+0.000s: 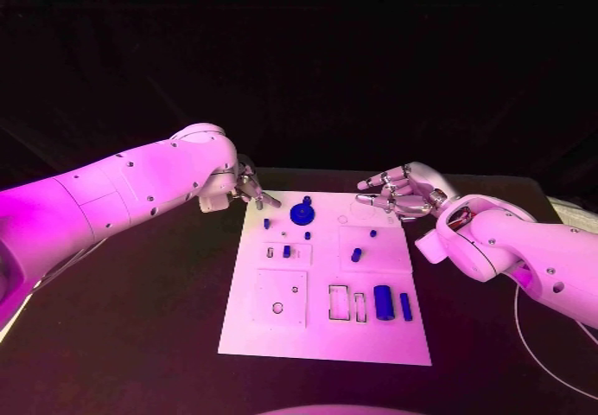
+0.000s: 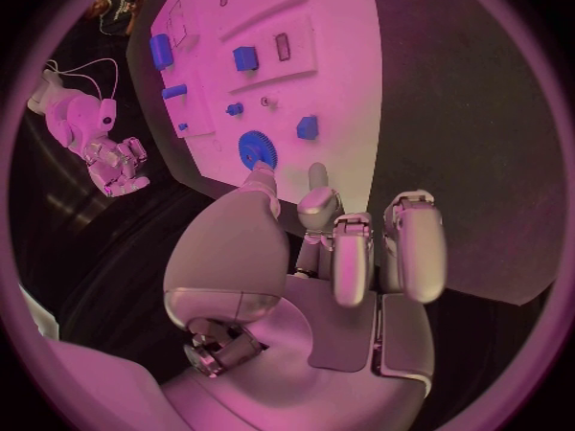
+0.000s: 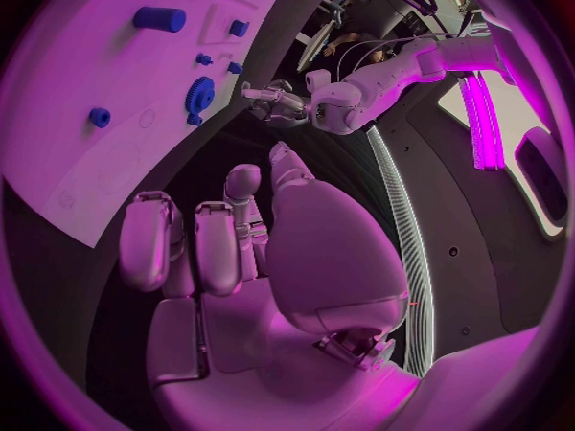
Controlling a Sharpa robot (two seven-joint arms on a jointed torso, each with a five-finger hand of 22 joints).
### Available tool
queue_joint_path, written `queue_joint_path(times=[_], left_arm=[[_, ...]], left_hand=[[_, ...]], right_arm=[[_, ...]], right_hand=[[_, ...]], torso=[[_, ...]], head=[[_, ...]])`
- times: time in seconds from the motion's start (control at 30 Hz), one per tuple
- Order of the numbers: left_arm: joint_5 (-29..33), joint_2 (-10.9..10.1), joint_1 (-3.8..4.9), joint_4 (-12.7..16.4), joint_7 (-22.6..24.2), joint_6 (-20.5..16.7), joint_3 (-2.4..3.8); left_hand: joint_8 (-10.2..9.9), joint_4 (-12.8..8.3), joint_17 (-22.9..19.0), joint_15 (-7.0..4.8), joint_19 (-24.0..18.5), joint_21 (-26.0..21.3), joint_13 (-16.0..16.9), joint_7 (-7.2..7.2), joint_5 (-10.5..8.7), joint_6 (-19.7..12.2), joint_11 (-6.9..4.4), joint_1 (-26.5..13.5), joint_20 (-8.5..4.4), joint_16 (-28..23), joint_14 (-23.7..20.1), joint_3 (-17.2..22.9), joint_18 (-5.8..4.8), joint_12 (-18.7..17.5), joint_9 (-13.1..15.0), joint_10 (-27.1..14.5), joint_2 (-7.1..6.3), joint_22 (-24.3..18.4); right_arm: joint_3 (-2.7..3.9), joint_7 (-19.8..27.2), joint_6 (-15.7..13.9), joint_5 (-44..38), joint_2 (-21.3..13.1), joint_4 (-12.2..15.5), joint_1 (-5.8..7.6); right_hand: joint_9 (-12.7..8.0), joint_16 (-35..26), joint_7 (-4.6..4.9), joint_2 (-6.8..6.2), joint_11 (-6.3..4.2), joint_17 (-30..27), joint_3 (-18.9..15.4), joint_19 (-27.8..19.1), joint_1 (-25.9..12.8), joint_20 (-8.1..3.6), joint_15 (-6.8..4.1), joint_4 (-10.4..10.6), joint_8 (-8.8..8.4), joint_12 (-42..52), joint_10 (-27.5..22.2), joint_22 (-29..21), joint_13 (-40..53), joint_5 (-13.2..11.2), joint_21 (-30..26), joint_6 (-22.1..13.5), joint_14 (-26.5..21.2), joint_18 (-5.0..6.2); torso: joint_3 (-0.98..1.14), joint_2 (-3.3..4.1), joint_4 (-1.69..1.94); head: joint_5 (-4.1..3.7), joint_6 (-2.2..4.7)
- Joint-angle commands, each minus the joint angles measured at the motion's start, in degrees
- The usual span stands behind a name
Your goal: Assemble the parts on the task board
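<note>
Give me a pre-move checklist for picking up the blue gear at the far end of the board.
1. Left hand free: ok, it holds nothing and its fingers are apart.
2. Right hand free: ok, fingers loosely curled, nothing in them.
3. Blue gear reachable: ok, it lies at the far end of the task board, near the left hand.
4. Gear unobstructed: ok, neither hand covers it.
5. Gear seated on a peg or lying loose: cannot tell.
6. Other blue parts clear of the path: ok, the large blue block sits at the near end.
</note>
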Motion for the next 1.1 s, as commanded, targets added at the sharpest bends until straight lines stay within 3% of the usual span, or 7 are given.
queue_joint_path(times=[0.03, 0.9, 1.1], left_arm=[[-1.73, 0.91, -0.24, -1.37, 1.74, 2.76, -0.11], [-0.88, 2.09, -1.33, -2.45, 0.49, 9.17, -0.46], [-0.66, 2.14, -1.42, -2.41, 0.47, 9.46, -0.46]], left_hand=[[-0.07, 0.01, 15.09, 0.25, 0.95, 0.03, 0.09, 0.04, -0.27, 0.58, -0.07, -0.32, 0.21, 0.18, 6.13, -0.32, 0.06, 0.4, -0.08, 0.35, 0.48, 5.95], [0.38, -0.49, 15.09, -0.2, 1.64, 0.98, 1.3, -0.57, 0.1, 2.15, -0.61, 3.27, -0.18, 0.18, 6.13, -0.28, -0.23, 1.93, -0.11, 1.52, 3.96, 7.07], [0.44, -0.54, 15.09, -0.23, 1.67, 1.02, 1.36, -0.62, 0.11, 2.26, -0.66, 3.72, -0.22, 0.18, 6.13, -0.16, -0.25, 2.0, -0.07, 1.58, 4.17, 7.14]], right_arm=[[0.0, 0.88, 0.21, -0.12, 0.1, 0.13, -0.05], [0.0, 1.13, 0.16, -0.12, 0.17, 0.22, -0.04], [0.0, 1.17, 0.15, -0.12, 0.18, 0.2, -0.04]], right_hand=[[0.05, -0.38, -0.22, 0.28, 0.18, -0.07, -0.26, -0.15, -0.51, -0.01, 0.27, 0.0, 0.21, -0.08, -0.33, -0.09, -0.06, 0.18, -0.37, 0.01, 1.98, 1.15], [0.05, -0.41, -0.23, 0.43, 0.16, -0.03, -0.44, -0.14, -0.41, -0.03, 0.25, 0.0, 0.21, -0.02, -0.33, -0.16, -0.13, 0.93, -0.45, 0.01, 2.01, 1.17], [0.05, -0.42, -0.23, 0.47, 0.16, -0.03, -0.44, -0.16, -0.38, -0.04, 0.24, -0.01, 0.21, 0.05, -0.3, -0.19, -0.09, 1.01, -0.47, 0.01, 2.01, 1.17]], torso=[[-0.01, 0.07, -0.01], [0.03, -0.03, 0.03], [-0.01, 0.02, -0.03]], head=[[0.18, -0.21], [0.35, -0.61], [0.41, -0.65]])
